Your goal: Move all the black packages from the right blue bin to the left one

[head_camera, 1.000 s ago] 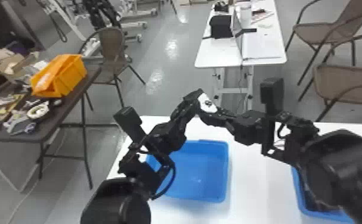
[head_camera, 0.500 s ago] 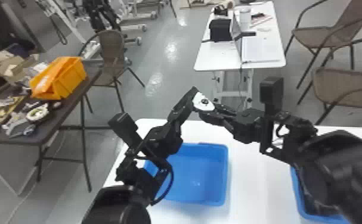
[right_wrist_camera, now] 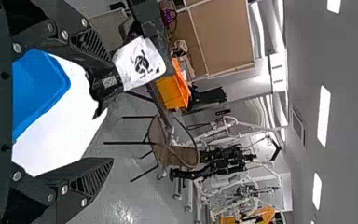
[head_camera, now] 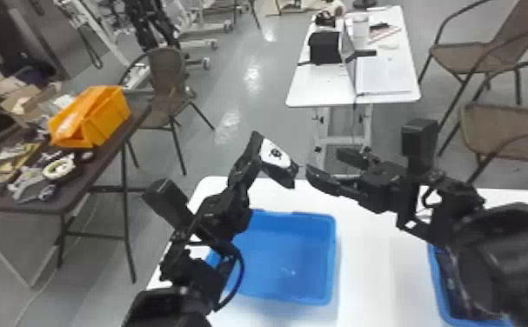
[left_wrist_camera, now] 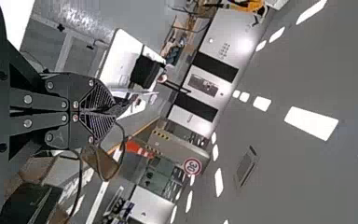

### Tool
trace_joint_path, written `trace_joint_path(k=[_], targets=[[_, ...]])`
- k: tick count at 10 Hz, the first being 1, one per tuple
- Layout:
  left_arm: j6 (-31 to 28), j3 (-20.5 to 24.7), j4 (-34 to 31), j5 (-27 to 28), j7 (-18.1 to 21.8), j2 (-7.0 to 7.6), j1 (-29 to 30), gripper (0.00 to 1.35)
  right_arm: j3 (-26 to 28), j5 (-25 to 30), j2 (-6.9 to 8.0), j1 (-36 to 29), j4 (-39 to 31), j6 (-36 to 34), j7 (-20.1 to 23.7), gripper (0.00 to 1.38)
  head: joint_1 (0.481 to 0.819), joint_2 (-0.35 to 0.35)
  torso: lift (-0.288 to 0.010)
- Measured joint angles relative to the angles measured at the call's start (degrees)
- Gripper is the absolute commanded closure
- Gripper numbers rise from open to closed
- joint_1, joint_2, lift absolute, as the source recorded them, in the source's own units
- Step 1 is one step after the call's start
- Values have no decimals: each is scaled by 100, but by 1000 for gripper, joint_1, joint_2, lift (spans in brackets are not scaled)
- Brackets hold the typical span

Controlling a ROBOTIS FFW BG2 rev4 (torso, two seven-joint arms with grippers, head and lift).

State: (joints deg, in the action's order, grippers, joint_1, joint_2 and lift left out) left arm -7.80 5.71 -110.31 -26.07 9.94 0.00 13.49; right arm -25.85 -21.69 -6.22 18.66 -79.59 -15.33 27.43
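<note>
Black package [head_camera: 286, 176] with a white label [head_camera: 275, 153] is up in the air, pinched in your left gripper [head_camera: 252, 158], above and beyond the left blue bin [head_camera: 293, 256]. Left wrist view has those fingers closed, with dark crumpled plastic [left_wrist_camera: 119, 107] at the tips. Label has a black mark on it. Your right gripper [head_camera: 324, 161] is just beside the package, fingers spread open and aimed at it; can't tell whether they touch it. Left bin sits on the white counter [head_camera: 375, 269], its near-left side partly behind your left arm. Right blue bin [head_camera: 441, 300] is well apart from it, on the robot's right, mostly behind your right arm, with dark shiny stuff [head_camera: 452, 282] inside; can't count pieces. Farther out, robot's left: dark table [head_camera: 86, 185] with an orange bin [head_camera: 110, 115], a roll of tape [head_camera: 58, 167] and assorted small clutter, brown chair [head_camera: 167, 69] behind it. Straight ahead, a white desk [head_camera: 319, 93] with an open laptop [head_camera: 384, 76] and a black box [head_camera: 324, 48]. Two more brown chairs [head_camera: 506, 130] stand off to the right.
</note>
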Motion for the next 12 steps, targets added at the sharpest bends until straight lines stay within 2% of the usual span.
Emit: trace_joint_path(k=[2, 4, 5, 6, 7, 8, 9, 10, 12], targets=[[100, 194, -7, 406, -106, 0, 174, 1216, 458, 310, 20, -321, -282, -49, 53, 213, 688, 289, 0], [-78, 359, 205, 1266, -103, 0, 373, 1216, 1123, 439, 41, -808, -624, -244, 56, 213, 695, 269, 0], [-143, 360, 513, 1436, -41, 0, 457, 1142, 1390, 409, 42, -1011, -749, -321, 55, 213, 695, 249, 0], [-40, 328, 805, 1400, -37, 0, 547, 579, 1576, 402, 40, -1141, -855, -394, 58, 213, 695, 234, 0], [100, 332, 959, 1374, -40, 0, 601, 85, 1698, 436, 16, -1215, -959, -455, 67, 213, 695, 225, 0], [240, 348, 1026, 1368, -40, 0, 612, 56, 1786, 459, -37, -1271, -1046, -485, 70, 213, 695, 221, 0], [346, 347, 1042, 1350, -39, 0, 602, 177, 1882, 474, -83, -1330, -1127, -528, 70, 213, 695, 210, 0], [520, 303, 1027, 1288, -41, 0, 585, 240, 2059, 602, -105, -1440, -1291, -622, 70, 213, 695, 190, 0], [893, 194, 761, 1247, -74, 0, 517, 257, 2451, 1045, -100, -1735, -1624, -888, 69, 213, 695, 149, 0]])
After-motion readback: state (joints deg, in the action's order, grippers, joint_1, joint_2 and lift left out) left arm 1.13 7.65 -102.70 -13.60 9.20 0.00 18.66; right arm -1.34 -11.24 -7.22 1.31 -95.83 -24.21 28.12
